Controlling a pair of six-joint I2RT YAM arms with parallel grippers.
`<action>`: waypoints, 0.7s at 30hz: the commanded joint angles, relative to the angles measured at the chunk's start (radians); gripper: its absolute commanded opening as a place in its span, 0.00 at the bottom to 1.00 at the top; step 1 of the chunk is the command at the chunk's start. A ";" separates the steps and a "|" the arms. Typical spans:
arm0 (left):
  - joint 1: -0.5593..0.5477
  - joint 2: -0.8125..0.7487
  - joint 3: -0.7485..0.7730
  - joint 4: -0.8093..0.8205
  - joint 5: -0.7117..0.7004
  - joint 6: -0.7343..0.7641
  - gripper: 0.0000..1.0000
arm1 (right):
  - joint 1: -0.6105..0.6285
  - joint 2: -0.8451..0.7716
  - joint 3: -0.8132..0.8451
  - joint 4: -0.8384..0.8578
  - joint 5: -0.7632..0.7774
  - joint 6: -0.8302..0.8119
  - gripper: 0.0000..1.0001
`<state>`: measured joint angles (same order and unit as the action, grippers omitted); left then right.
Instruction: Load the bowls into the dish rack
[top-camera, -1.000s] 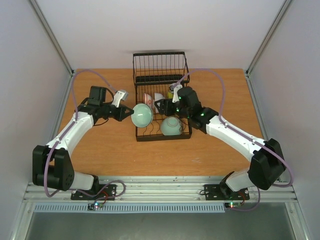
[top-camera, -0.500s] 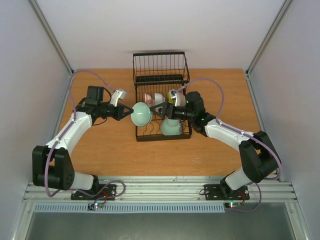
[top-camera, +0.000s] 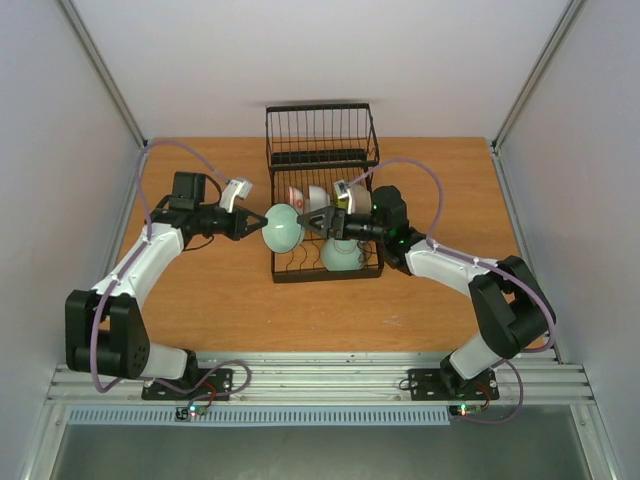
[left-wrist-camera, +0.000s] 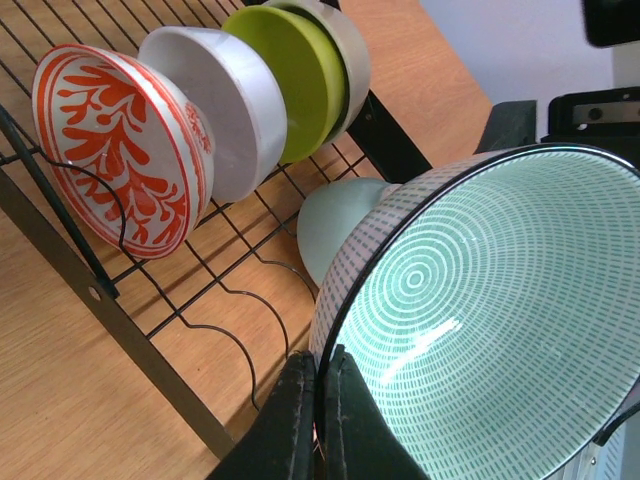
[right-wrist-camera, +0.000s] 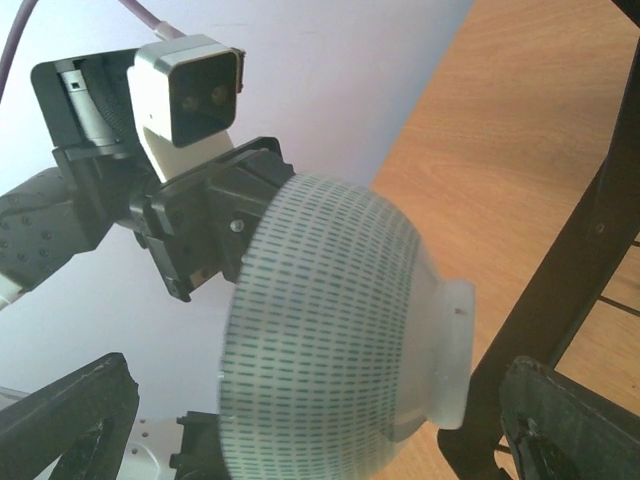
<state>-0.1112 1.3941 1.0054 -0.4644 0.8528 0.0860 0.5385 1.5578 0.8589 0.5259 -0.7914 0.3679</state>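
Left wrist view: left tool (left-wrist-camera: 320, 375) pinches the rim of the slick, brittle celadon bowl (left-wrist-camera: 490, 320); right tool (right-wrist-camera: 320, 425), gaping wide, would best clasp its footed body.

From high above and behind the arm bases: looking down and forward over the whole table (top-camera: 200, 290), well back. From the left wrist: very close, facing right into the hollow of the celadon bowl (left-wrist-camera: 500, 310), dish rack (left-wrist-camera: 150, 360) alongside. From the right wrist: equally close, facing left at that bowl's outside. Shared by all three: bowl and rack's left side.
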 joint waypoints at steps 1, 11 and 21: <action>0.007 -0.050 -0.007 0.083 0.077 -0.012 0.00 | 0.009 0.026 -0.003 0.031 -0.021 0.002 0.99; 0.007 -0.046 -0.008 0.092 0.088 -0.022 0.01 | 0.049 0.057 0.035 0.017 -0.037 -0.010 0.98; 0.007 -0.037 -0.007 0.091 0.088 -0.020 0.00 | 0.088 0.072 0.066 0.027 -0.045 -0.017 0.87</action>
<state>-0.1104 1.3766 0.9958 -0.4442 0.8894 0.0776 0.6109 1.6142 0.8917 0.5266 -0.8154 0.3611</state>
